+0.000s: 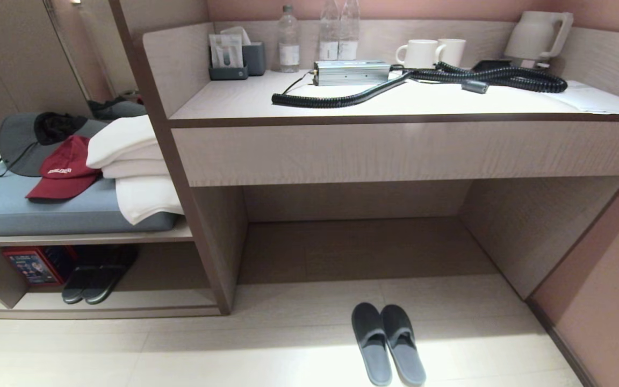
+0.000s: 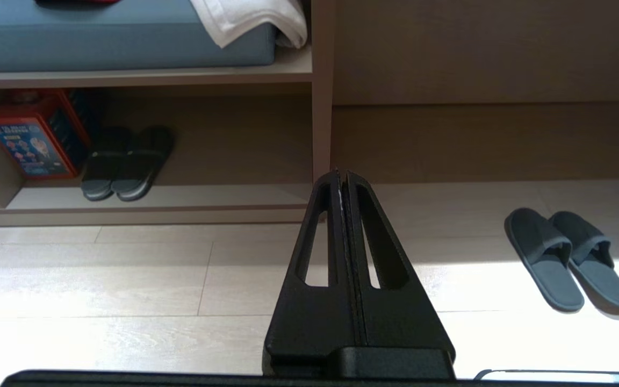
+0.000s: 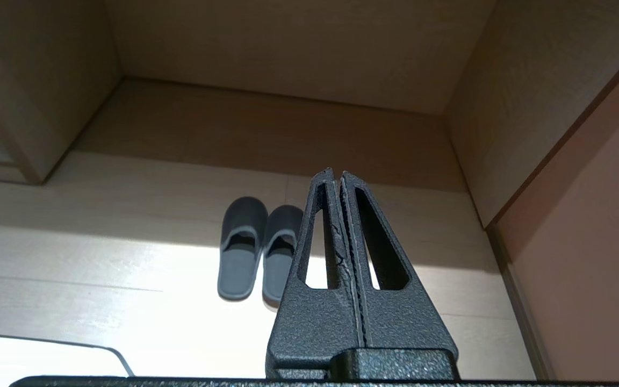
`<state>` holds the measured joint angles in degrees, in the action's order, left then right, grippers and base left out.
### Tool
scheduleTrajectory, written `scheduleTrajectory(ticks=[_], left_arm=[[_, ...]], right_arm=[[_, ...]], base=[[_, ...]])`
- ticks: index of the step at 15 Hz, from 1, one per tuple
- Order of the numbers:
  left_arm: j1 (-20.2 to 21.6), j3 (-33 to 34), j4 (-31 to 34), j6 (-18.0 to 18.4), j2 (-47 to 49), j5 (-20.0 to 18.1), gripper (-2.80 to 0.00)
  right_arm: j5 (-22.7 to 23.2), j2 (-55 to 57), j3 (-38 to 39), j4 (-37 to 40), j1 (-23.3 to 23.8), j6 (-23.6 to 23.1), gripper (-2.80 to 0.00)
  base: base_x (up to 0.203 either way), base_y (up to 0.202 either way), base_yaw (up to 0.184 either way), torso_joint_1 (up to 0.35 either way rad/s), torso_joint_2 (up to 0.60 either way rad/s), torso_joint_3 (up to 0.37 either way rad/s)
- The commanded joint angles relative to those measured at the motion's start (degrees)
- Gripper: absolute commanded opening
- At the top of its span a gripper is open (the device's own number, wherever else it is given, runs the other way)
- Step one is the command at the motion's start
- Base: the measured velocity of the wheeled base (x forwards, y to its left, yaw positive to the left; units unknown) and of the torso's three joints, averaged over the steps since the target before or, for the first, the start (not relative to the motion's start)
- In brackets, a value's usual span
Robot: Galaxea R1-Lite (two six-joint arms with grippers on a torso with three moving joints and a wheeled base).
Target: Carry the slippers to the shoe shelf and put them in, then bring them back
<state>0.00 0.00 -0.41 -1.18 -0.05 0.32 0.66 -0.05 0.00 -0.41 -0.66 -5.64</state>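
Observation:
The slippers (image 1: pixel 372 336) are a grey-blue pair lying side by side on the pale floor in front of the desk recess, toes toward it. They also show in the left wrist view (image 2: pixel 543 258) and the right wrist view (image 3: pixel 240 242). The shoe shelf (image 1: pixel 143 302) is the low open cubby at the lower left, under the cushioned bench, and its base (image 2: pixel 207 196) shows in the left wrist view. My left gripper (image 2: pixel 342 174) is shut and empty, well above the floor. My right gripper (image 3: pixel 336 173) is shut and empty too, hanging beside the slippers. Neither arm appears in the head view.
A darker pair of slippers (image 1: pixel 97 275) and a red box (image 1: pixel 33 264) sit inside the shelf. Folded towels (image 1: pixel 132 166) and a red cap (image 1: pixel 65 169) lie on the bench. The desk (image 1: pixel 395 150) carries a coiled cable, bottles, mugs and a kettle. A pink wall (image 1: pixel 605 301) closes the right side.

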Motion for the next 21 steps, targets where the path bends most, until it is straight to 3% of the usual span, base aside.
scheduleTrajectory(ticks=[1, 10, 17, 21], left_arm=[[0.00, 0.00, -0.02, -0.05, 0.05, 0.03, -2.80], [0.09, 0.00, -0.20, 0.66, -0.04, 0.12, -2.80], [0.00, 0.00, -0.02, 0.22, 0.05, 0.03, -2.80], [0.00, 0.00, -0.02, 0.13, -0.02, 0.03, -2.80]], right_arm=[[0.04, 0.05, 0.00, -0.02, -0.04, -0.07, -2.80], [-0.04, 0.05, 0.00, -0.02, -0.04, 0.02, -2.80], [0.02, 0.05, 0.00, -0.02, -0.04, 0.13, -2.80], [0.03, 0.05, 0.00, -0.02, -0.03, 0.28, -2.80]], base=[[0.000, 0.000, 0.000, 0.002, 0.00, 0.201], [0.000, 0.000, 0.000, 0.004, 0.00, 0.194], [0.000, 0.000, 0.000, 0.001, 0.00, 0.019], [-0.001, 0.124, -0.003, 0.002, 0.00, 0.004]])
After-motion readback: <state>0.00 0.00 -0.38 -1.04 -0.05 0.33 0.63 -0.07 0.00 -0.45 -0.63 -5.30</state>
